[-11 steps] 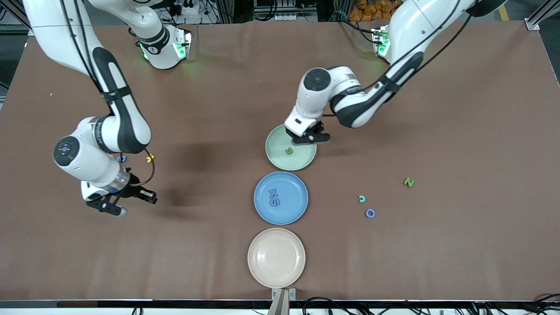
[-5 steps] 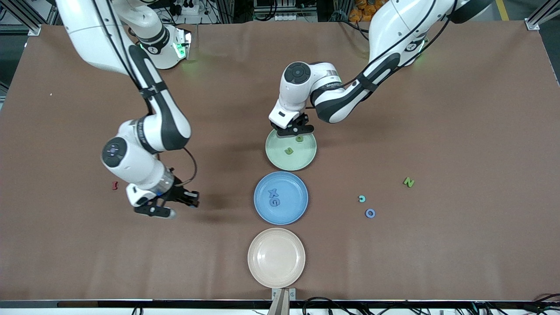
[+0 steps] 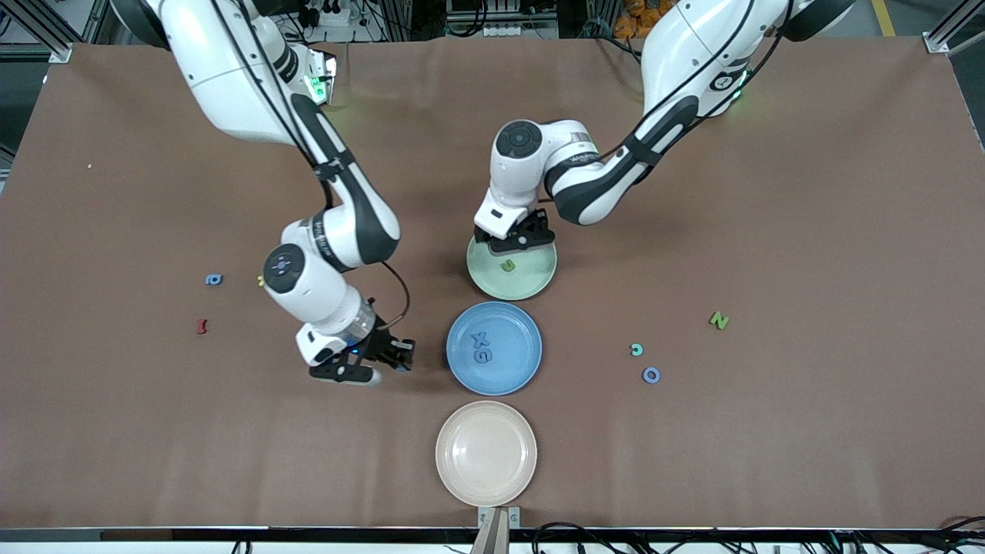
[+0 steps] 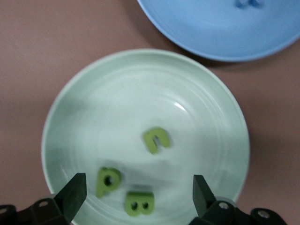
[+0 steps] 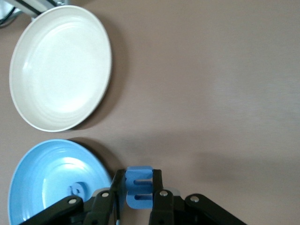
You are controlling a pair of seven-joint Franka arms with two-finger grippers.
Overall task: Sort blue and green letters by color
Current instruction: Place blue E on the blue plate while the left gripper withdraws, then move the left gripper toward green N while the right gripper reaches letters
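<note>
The sorting was midway. The right end effector (image 5: pixel 138 197) pinched a blue letter E (image 5: pixel 138 186) above the worktop (image 3: pixel 692 462), just off the blue plate (image 3: pixel 515 369) at its 9 o'clock — next it needed carrying over that plate. The left end effector (image 4: pixel 136 199) hung spread and empty over the green plate (image 4: pixel 201 108) holding the green letters P (image 4: pixel 108 180), B (image 4: pixel 139 203) and U (image 4: pixel 157 139).

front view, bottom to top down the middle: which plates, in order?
cream plate → blue plate, holding X and G → green plate, with the left pincer open over its upper rim.
</note>
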